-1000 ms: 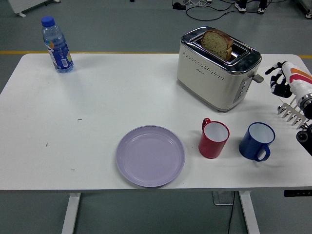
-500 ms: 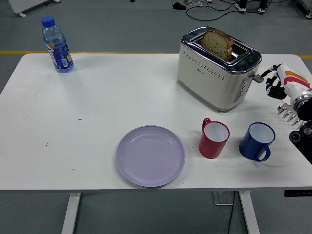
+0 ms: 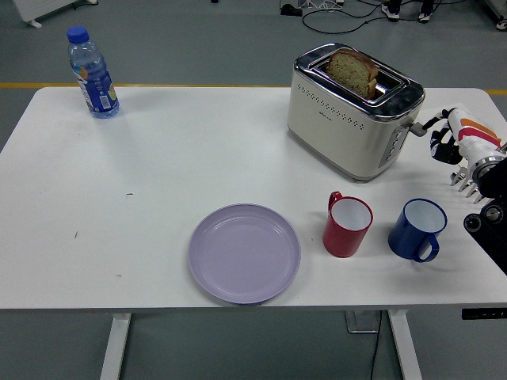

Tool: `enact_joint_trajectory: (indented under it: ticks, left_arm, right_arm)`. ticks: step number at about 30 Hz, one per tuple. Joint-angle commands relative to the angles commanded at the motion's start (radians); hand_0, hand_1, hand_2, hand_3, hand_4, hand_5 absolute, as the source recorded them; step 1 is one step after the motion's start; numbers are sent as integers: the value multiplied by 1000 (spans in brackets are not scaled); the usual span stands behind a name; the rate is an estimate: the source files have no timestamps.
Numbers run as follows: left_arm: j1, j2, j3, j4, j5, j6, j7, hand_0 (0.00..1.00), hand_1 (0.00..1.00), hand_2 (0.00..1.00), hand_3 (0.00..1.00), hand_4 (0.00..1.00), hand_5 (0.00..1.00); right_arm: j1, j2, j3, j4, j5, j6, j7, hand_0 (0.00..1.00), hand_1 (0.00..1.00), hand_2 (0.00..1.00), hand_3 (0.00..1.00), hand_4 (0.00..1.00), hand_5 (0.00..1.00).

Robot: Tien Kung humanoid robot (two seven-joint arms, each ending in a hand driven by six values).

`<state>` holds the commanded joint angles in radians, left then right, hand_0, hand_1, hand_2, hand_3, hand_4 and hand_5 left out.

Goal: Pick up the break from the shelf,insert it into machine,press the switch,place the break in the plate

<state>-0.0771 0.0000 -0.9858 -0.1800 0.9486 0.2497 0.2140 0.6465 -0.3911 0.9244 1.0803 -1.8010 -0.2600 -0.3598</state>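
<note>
Head view
Toaster (image 3: 348,111): cream and chrome, standing on the white table (image 3: 174,166) toward its far right; taken here as the landmark.
Bread (image 3: 353,72): one brown slice, upright in a top slot of the toaster, its upper half showing above the chrome.
Lever (image 3: 413,127): on the toaster's right end face, sticking out to the right.
Right hand (image 3: 448,139): just right of the toaster, level with the lever; dark fingers loosely curled, nothing in them; whether a fingertip touches the lever I cannot tell.
Plate (image 3: 244,252): lilac, nothing on it, in front of the toaster and to its left, near the table's near edge.
Red cup (image 3: 347,225): directly in front of the toaster, upright.
Blue cup (image 3: 417,229): in front of the toaster's right end, beside the red cup, not touching it.
Water bottle (image 3: 93,73): blue cap, upright, well apart to the toaster's left at the table's far edge.
</note>
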Motion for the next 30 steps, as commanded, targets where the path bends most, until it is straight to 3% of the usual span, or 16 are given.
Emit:
enact_joint_trajectory:
  ticks: [30]
  left_arm:
    - [-2,0,-1,0,1,-2,0,627,475,465,510,269,807]
  right_arm:
    - [-9,43,-34,-34,-5,1,-25,224,232,340,582,358,2]
